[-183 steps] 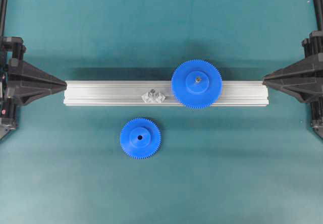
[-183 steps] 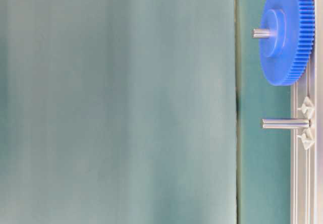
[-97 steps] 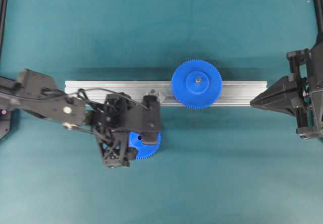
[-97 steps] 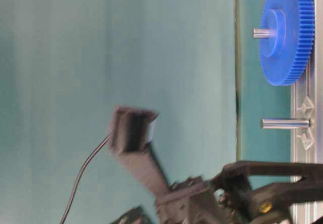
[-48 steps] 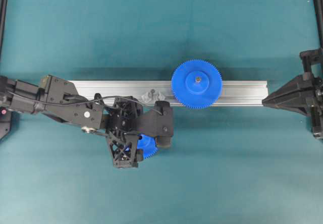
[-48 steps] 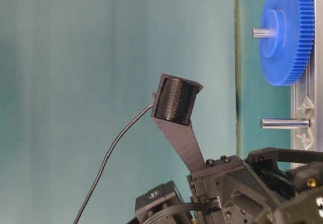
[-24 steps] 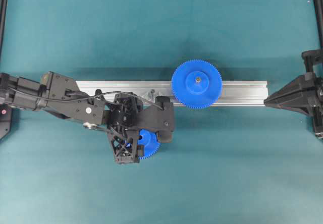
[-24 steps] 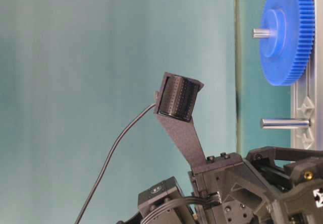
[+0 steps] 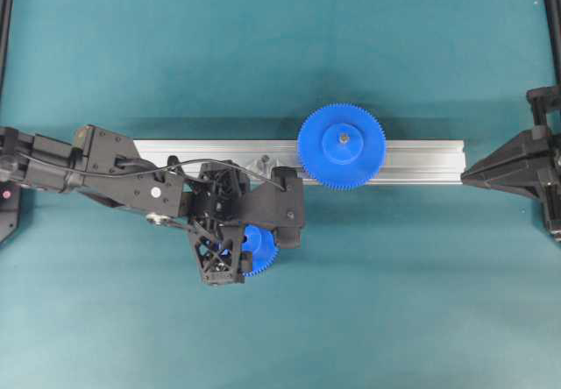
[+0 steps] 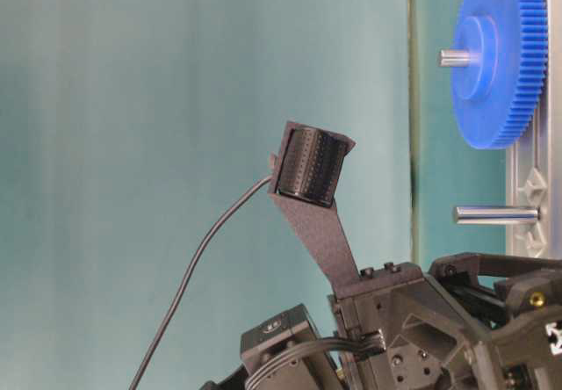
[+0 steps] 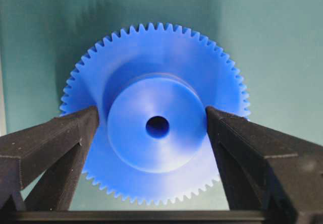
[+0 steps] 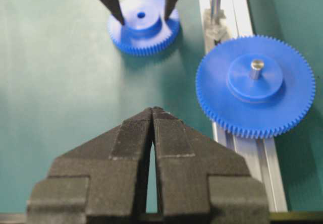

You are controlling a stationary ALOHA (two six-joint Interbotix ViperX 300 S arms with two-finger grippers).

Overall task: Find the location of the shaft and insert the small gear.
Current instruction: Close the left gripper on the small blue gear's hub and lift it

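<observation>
a: left claw (image 11: pixel 156 128) state?
b: spread wide, one finger (image 11: pixel 48 153) on each side of the small gear's (image 11: pixel 156 118) hub, not touching it. the gear lies flat on the green tabletop (image 9: pixel 394 301), just in front of the rail (image 9: pixel 421 161).
a: shaft (image 12: pixel 216 2)?
b: upright on the rail, bare, next to the larger gear (image 9: pixel 341 146).
a: right claw (image 12: pixel 152 114)?
b: pressed closed, empty, parked off the rail's far end.

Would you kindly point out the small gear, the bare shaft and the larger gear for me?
small gear (image 11: pixel 157 127): left wrist view, on its raised hub.
shaft (image 10: pixel 496 215): table-level view, mid-length of the pin.
larger gear (image 9: pixel 341 146): overhead view, on its hub beside the centre pin.
</observation>
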